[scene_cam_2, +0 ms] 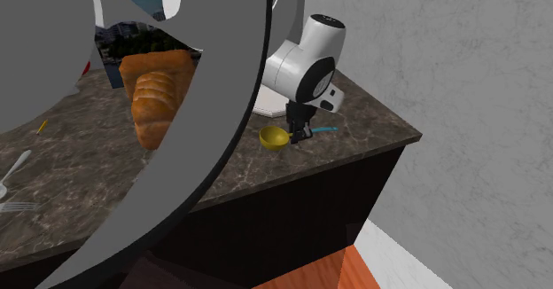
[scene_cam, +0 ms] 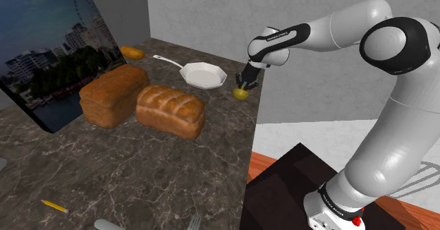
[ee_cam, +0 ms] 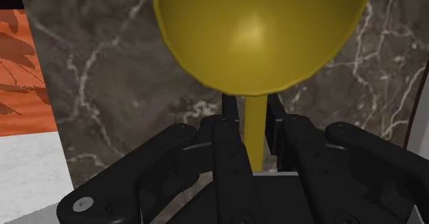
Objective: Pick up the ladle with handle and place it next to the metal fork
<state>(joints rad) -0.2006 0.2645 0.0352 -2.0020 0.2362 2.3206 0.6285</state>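
the yellow ladle is seen clasped by its thin stem between the 2 nearly closed fingers of the gripper, at the far corner of the dark veined surface, just beside a white pan. its long axis is laid along the gripper's line of sight, bowl foremost, with a teal handle end behind. the fork is found well apart, beyond 2 bread loaves, and is cut off by the shoulder view's lower edge. whether the bowl is touching the surface cannot be told.
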